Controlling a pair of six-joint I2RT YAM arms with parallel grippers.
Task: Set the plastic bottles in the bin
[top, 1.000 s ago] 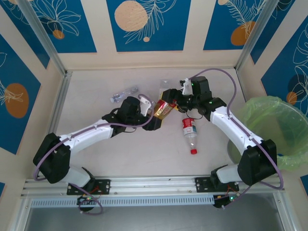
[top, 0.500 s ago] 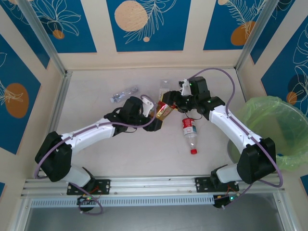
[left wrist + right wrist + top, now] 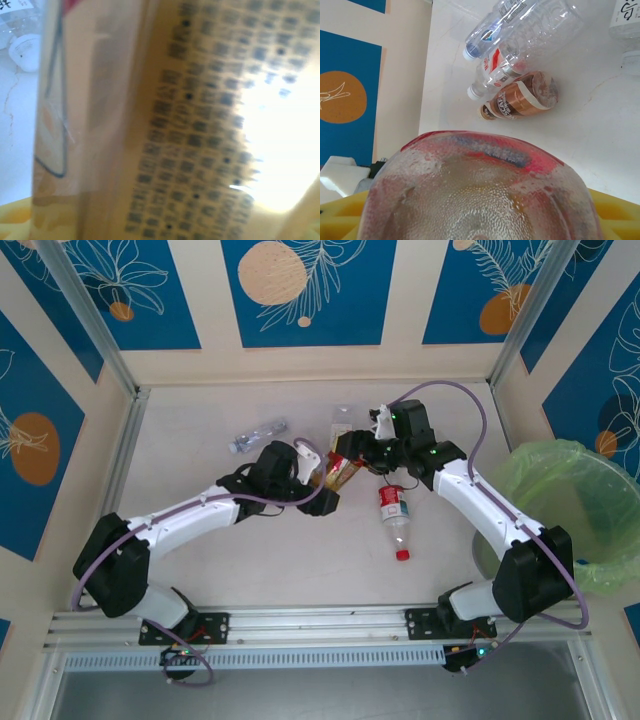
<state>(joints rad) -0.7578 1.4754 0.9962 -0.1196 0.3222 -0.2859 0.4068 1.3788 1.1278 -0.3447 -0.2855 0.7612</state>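
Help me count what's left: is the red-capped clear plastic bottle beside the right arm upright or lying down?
Lying down. The red-capped clear plastic bottle lies flat on the pale table, cap toward the near edge.

The left arm (image 3: 190,512) and right arm (image 3: 478,502) match: white tapered links between bulky black joint housings (small green lights glow on several), a purple cable (image 3: 488,418) looping alongside, yellow fingers (image 3: 340,212).

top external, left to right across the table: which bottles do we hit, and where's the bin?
small clear bottle → gold-labelled bottle between the two arms → red-capped bottle → green-lined bin at the far right.
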